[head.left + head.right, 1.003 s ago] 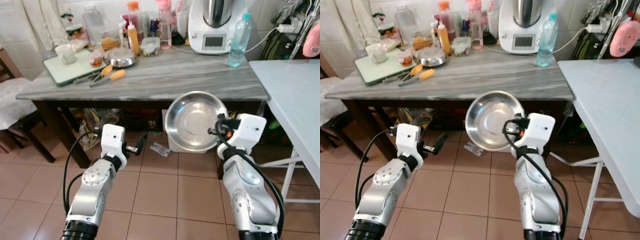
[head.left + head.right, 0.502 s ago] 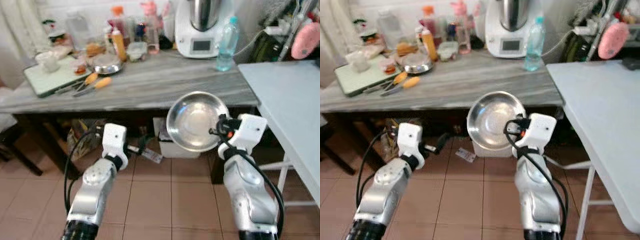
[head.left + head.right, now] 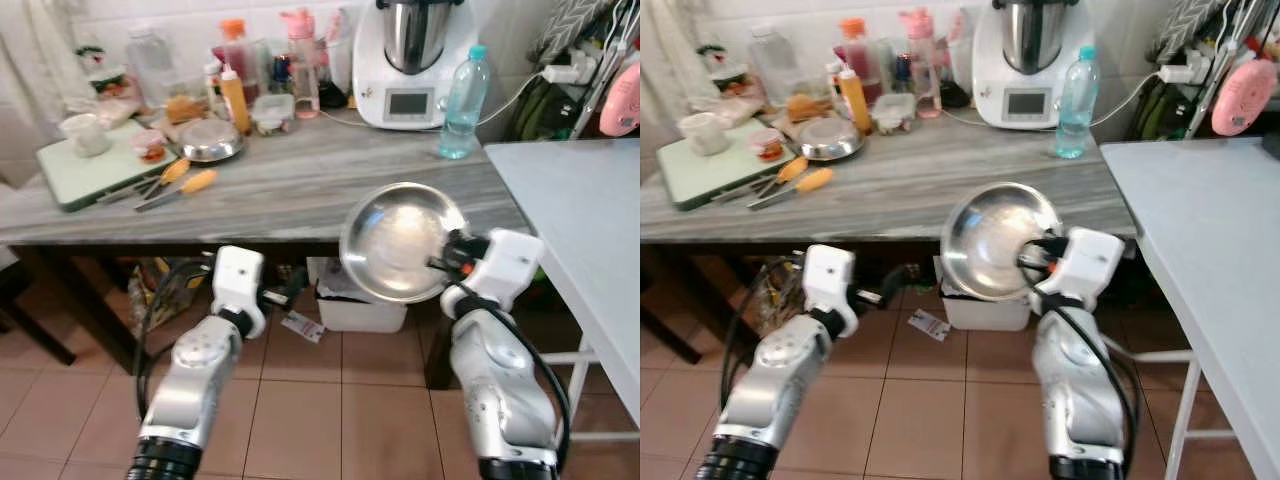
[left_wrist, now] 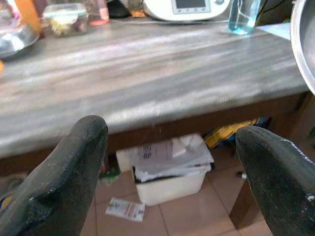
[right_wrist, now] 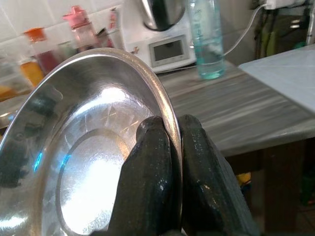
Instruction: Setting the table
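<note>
One steel bowl [image 3: 402,241] is held up in the air, tilted on edge with its hollow facing the robot, in front of the near edge of the grey marbled table [image 3: 330,180]. The right claw [image 5: 170,142] grasps it, one finger inside the rim and one outside, pinched tight on the metal. The left claw [image 4: 172,172] hangs lower, a little above table height, released, with its two fingers [image 4: 69,172] spread wide and nothing between them.

Two tables stand here: the marbled one ahead and a white table [image 3: 590,210] on the robot's right, their corners nearly meeting. On the marbled table sit one white kitchen machine [image 3: 415,50], one clear water bottle [image 3: 460,90], a second, smaller steel bowl [image 3: 210,140], one cutting board [image 3: 85,165] with a white cup [image 3: 82,133], and two orange-handled tools [image 3: 175,180]. The near half of the marbled top is bare.

The left wrist view looks under the table to a white bin [image 4: 170,172] stuffed with papers and a leaflet [image 4: 125,209] on the tiled floor [image 3: 330,430]. The right wrist view shows the grip on the rim up close.
</note>
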You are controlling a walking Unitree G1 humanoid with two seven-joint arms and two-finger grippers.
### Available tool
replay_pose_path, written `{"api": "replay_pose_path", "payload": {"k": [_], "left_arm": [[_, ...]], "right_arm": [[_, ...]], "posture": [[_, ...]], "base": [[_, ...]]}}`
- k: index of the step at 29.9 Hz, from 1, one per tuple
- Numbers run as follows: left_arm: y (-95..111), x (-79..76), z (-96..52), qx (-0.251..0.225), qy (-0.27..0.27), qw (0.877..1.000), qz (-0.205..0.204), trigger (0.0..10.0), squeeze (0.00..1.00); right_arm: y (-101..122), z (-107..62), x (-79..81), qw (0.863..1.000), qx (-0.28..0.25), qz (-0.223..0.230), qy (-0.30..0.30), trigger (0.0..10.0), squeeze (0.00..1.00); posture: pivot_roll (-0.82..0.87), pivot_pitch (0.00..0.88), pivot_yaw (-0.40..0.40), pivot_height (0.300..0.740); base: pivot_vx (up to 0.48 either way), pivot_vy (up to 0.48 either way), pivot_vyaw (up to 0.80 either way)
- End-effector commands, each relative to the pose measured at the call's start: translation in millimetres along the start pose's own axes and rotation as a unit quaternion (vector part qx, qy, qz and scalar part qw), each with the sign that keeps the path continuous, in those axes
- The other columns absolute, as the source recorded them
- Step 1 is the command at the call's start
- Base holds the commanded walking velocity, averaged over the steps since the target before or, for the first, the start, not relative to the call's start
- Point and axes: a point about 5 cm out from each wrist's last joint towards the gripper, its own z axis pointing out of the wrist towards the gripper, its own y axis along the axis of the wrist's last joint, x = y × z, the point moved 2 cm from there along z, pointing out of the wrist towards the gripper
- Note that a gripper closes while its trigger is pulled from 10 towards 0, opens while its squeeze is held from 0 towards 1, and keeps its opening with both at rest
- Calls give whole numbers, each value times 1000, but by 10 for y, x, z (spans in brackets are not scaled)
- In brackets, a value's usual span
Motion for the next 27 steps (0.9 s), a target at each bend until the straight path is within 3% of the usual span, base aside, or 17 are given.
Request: {"api": "replay_pose_path", "payload": {"k": [1,21,27], "left_arm": [[33,-67,26,-5,-12,1000,2,10000,0],[49,-31,35,-3,-7,1000,11,10000,0],[60,28,-5,-7,3,1000,17,10000,0]], "right_arm": [[31,8,-34,1000,-6,1,-8,10000,0],[-1,6,-24,1000,-4,-2,-7,10000,0],[-18,3,-15,1000,-1,-1,-4,10000,0]], "posture": [[-38,0,75,740],[-35,0,86,740],[-31,0,86,740]], "base": [[480,0,0],[471,0,0],[57,0,0]]}}
